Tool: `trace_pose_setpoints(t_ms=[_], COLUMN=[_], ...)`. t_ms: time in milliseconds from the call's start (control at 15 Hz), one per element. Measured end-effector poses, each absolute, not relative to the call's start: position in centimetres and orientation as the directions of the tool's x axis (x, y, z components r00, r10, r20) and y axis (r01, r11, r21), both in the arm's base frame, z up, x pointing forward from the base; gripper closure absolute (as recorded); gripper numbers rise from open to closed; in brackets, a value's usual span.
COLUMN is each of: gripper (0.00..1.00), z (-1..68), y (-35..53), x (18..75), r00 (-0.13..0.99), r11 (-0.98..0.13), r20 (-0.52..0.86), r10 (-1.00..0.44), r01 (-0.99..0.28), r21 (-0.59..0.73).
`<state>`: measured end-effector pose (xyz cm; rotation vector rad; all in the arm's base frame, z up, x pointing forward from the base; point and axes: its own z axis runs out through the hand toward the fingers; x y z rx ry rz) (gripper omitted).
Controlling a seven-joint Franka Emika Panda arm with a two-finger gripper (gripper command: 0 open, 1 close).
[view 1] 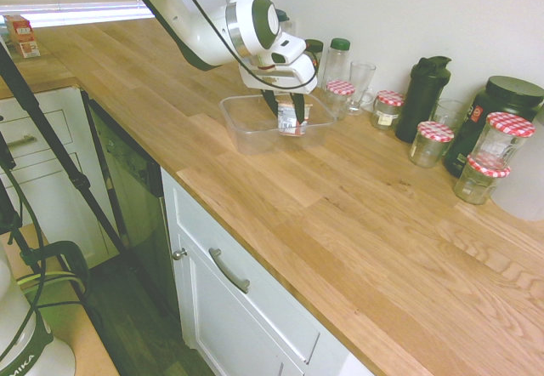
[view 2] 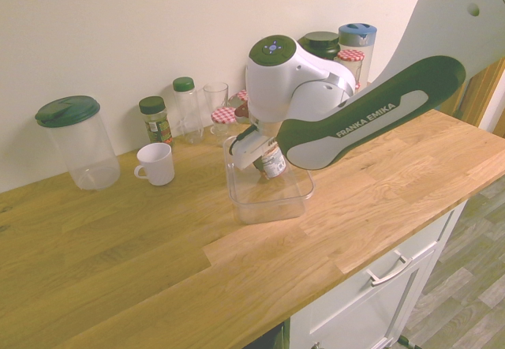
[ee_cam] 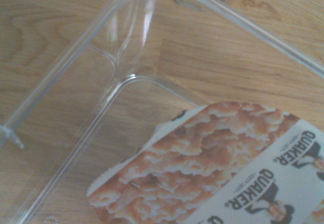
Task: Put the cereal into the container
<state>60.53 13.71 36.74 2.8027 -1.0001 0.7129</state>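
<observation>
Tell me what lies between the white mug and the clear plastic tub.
Only bare wooden countertop between mug and tub, as the second exterior view shows.

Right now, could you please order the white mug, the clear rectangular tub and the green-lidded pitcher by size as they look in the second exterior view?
1. Green-lidded pitcher and clear rectangular tub: too close to rank
2. White mug
</observation>
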Motion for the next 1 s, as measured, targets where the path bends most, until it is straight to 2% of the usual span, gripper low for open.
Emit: trace_pose_setpoints(t_ms=[333, 533, 800, 1000], gripper=[0.00, 0.00, 0.00, 0.00], z=[36.8, 37.8, 41.3, 43.3], y=[13.0, 13.8, 15.2, 15.7], x=[60.6, 59.4, 55.4, 51.4], r00=[0.683, 0.693, 0.699, 0.687], r11=[-0.765, -0.740, -0.732, -0.739], r20=[0.404, 0.320, 0.269, 0.318], r10=[-0.609, -0.646, -0.663, -0.653], r01=[-0.641, -0.672, -0.680, -0.670], r21=[-0.070, -0.039, -0.036, -0.072])
